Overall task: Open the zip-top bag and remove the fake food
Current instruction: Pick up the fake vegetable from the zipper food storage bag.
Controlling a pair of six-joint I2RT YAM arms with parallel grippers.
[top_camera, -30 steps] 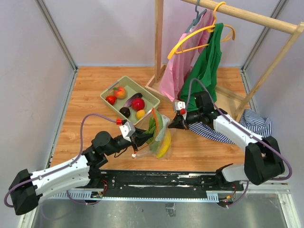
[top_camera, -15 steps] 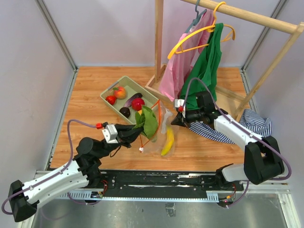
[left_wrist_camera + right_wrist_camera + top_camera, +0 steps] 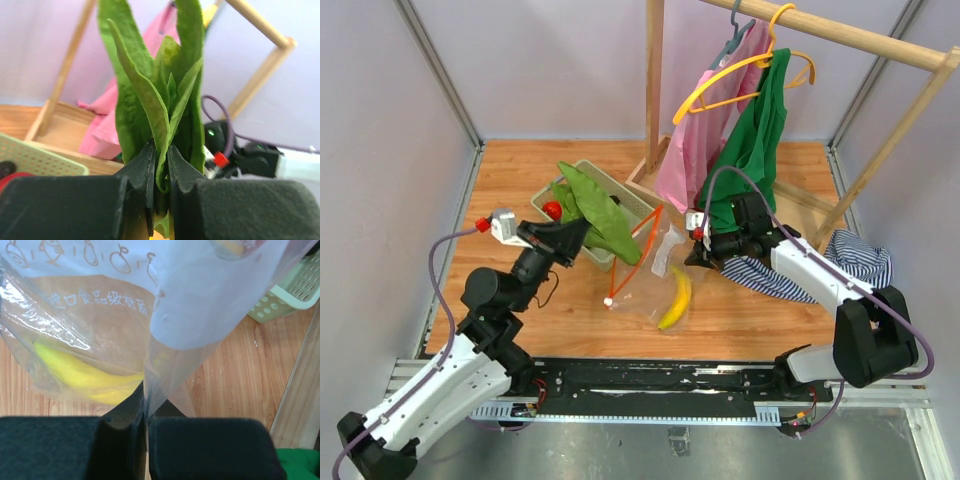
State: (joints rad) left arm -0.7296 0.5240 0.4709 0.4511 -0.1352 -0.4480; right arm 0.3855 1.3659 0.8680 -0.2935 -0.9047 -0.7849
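The transparent zip-top bag (image 3: 655, 275) lies open on the wooden table, its orange-red zip strip (image 3: 638, 245) standing up at its left. A yellow banana (image 3: 676, 298) lies inside it; it also shows in the right wrist view (image 3: 85, 377). My right gripper (image 3: 692, 252) is shut on the bag's right edge (image 3: 165, 385). My left gripper (image 3: 572, 238) is shut on a green leafy vegetable (image 3: 595, 212) and holds it in the air over the green basket (image 3: 642, 210). The leaves show in the upper middle of the left wrist view (image 3: 157, 95).
The basket holds a red fruit (image 3: 552, 210) and a dark item; the leaves hide part of the basket. A wooden clothes rack (image 3: 655, 90) with pink and green garments (image 3: 750, 140) stands behind. A striped cloth (image 3: 855, 258) lies at the right.
My left arm has pulled the green vegetable out of the bag and swung it up and left over the basket. The right gripper has stayed holding the bag.
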